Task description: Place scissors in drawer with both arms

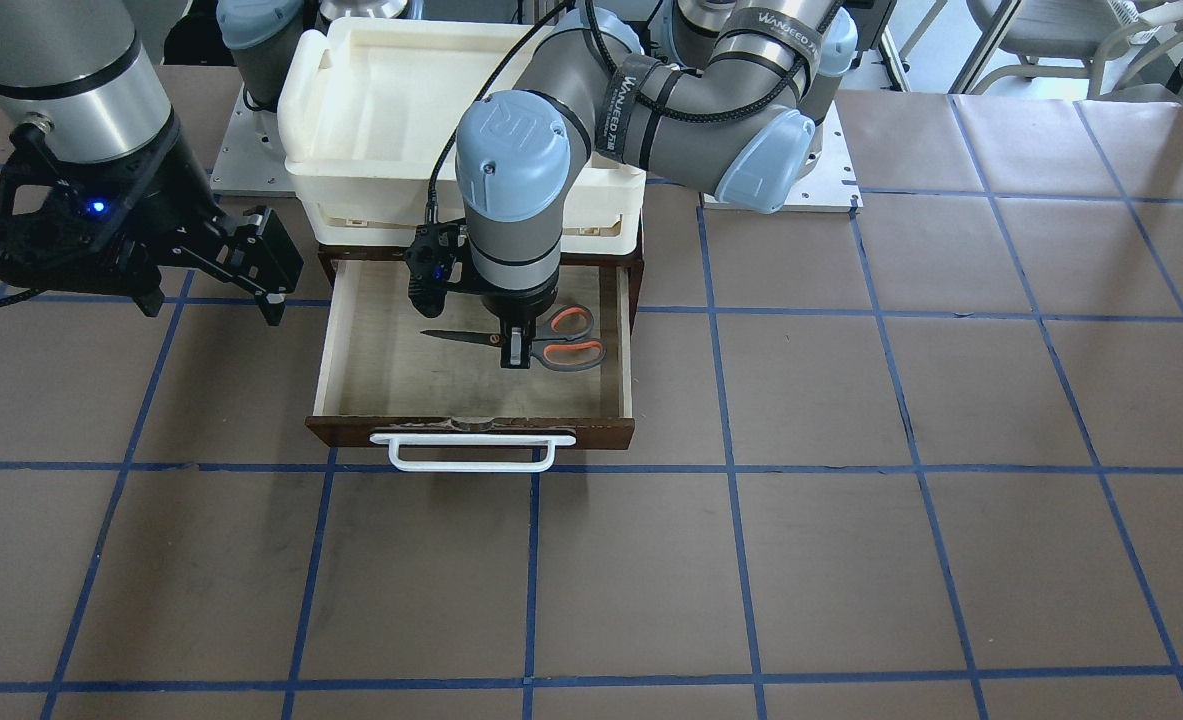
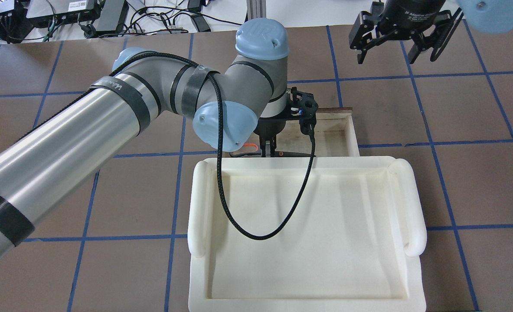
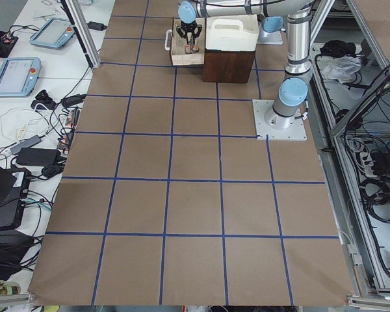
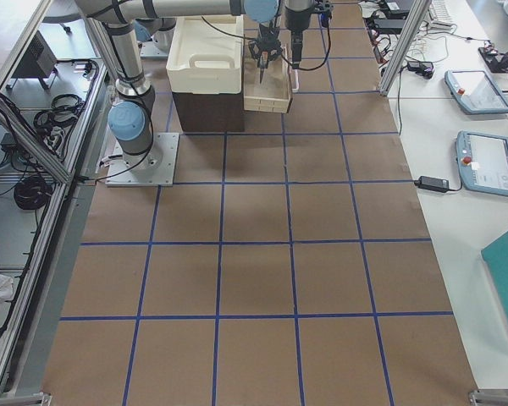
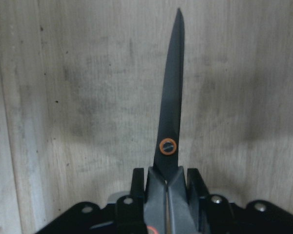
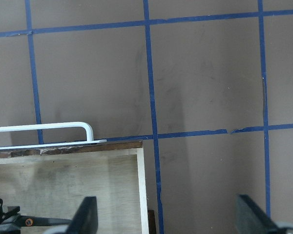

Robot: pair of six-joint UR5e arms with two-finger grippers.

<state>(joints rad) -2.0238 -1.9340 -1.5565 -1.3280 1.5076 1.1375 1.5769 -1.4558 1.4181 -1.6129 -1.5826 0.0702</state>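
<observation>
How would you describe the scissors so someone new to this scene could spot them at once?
Under the big white foam tray, a dark-fronted drawer with a white bar handle stands open. Over its pale wood floor the left gripper clamps the scissors near the pivot. Slim dark blades and grey handles lined orange-red mark them out; nothing else shows in the drawer.

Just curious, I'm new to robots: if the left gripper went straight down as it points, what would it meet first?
Likely the drawer floor directly below the left gripper, with the scissors it holds touching first. The gap is unclear.
</observation>
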